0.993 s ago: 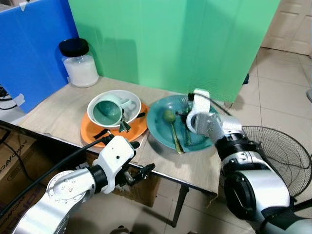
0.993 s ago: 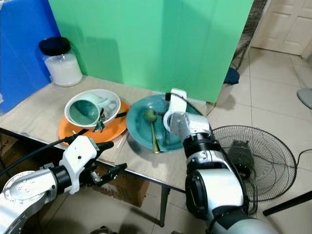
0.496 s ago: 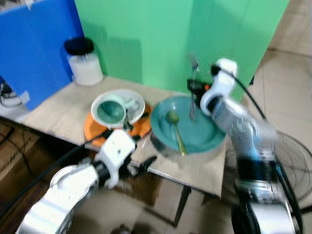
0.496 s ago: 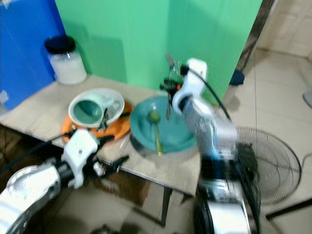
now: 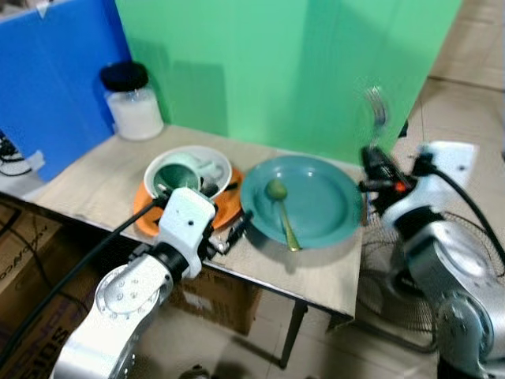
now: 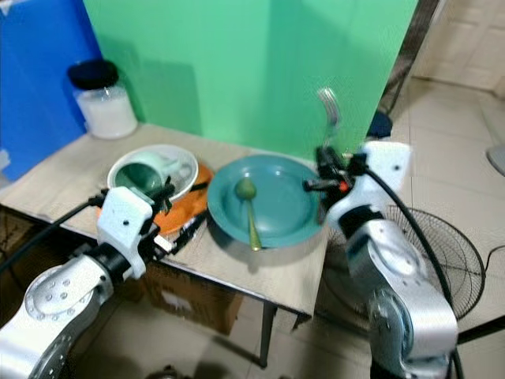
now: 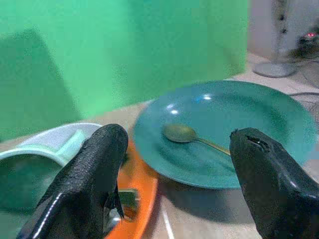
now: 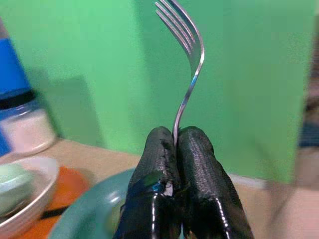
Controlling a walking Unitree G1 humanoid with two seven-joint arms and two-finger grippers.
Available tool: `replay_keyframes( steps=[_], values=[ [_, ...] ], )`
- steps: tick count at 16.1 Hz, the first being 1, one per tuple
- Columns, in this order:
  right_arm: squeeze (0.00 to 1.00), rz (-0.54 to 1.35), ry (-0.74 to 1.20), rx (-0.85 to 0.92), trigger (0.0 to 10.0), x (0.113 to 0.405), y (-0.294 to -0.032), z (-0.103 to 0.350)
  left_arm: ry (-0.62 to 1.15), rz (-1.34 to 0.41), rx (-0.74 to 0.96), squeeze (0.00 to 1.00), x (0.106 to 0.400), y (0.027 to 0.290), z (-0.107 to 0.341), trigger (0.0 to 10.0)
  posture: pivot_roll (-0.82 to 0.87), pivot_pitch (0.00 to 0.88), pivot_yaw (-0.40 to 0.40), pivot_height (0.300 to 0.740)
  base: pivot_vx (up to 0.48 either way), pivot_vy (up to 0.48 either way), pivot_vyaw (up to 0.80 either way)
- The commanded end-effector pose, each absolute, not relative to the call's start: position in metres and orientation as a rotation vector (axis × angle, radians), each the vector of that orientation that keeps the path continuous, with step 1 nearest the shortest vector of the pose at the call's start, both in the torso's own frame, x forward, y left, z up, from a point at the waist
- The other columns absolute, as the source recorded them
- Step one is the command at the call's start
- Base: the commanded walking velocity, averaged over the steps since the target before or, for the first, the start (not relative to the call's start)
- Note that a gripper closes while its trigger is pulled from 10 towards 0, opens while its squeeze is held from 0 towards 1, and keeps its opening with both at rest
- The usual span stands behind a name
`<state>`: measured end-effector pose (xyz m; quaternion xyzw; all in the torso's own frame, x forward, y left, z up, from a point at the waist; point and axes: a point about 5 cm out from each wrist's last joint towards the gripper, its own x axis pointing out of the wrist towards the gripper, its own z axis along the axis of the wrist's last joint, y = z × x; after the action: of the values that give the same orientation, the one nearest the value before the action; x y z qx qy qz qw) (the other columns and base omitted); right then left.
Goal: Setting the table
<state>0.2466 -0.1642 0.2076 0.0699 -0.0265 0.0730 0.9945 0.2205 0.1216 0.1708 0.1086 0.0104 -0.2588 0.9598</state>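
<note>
Right pincer (image 8: 177, 149) clamped on silver metal fork (image 8: 187, 64), tines up, long axis vertical, beyond desk (image 5: 95, 178) right edge. Round teal plate (image 5: 316, 201) with green spoon (image 5: 278, 201) on it. Left pincer (image 7: 174, 174) apart, near front edge.
</note>
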Motion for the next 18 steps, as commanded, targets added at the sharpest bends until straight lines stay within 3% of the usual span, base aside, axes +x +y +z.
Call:
replay_keyframes(
  steps=[1, 3, 7, 15, 18],
  values=[
    [0.00, 0.125, -0.072, 0.120, 10.0, 0.242, -0.163, 0.210, 0.002, -0.471, 0.225, 0.00, 0.222, 0.127, 0.172, 10.0, 0.13, 0.000, 0.003, 0.740, 0.000, 0.000, 0.00],
    [0.00, 0.086, -0.029, 0.076, 10.0, 0.236, -0.162, 0.199, 0.000, -0.436, 0.207, 0.00, 0.222, 0.125, 0.170, 10.0, 0.12, 0.000, 0.005, 0.740, 0.000, 0.000, 0.00],
    [0.00, 0.011, 0.008, -0.012, 10.0, 0.236, -0.167, 0.189, -0.025, -0.356, 0.232, 0.00, 0.228, 0.131, 0.171, 10.0, 0.12, 0.000, 0.003, 0.740, 0.000, 0.000, -0.79],
    [0.00, -0.048, 0.007, 0.049, 10.0, 0.235, -0.168, 0.186, -0.042, -0.340, 0.235, 0.00, 0.233, 0.131, 0.174, 10.0, 0.12, 0.000, 0.014, 0.740, 0.000, 0.000, -0.78],
    [0.00, 0.010, 0.018, 0.067, 10.0, 0.235, -0.162, 0.185, -0.035, -0.328, 0.220, 0.00, 0.235, 0.131, 0.173, 10.0, 0.11, 0.000, 0.015, 0.740, 0.000, 0.000, -0.78]
  ],
)
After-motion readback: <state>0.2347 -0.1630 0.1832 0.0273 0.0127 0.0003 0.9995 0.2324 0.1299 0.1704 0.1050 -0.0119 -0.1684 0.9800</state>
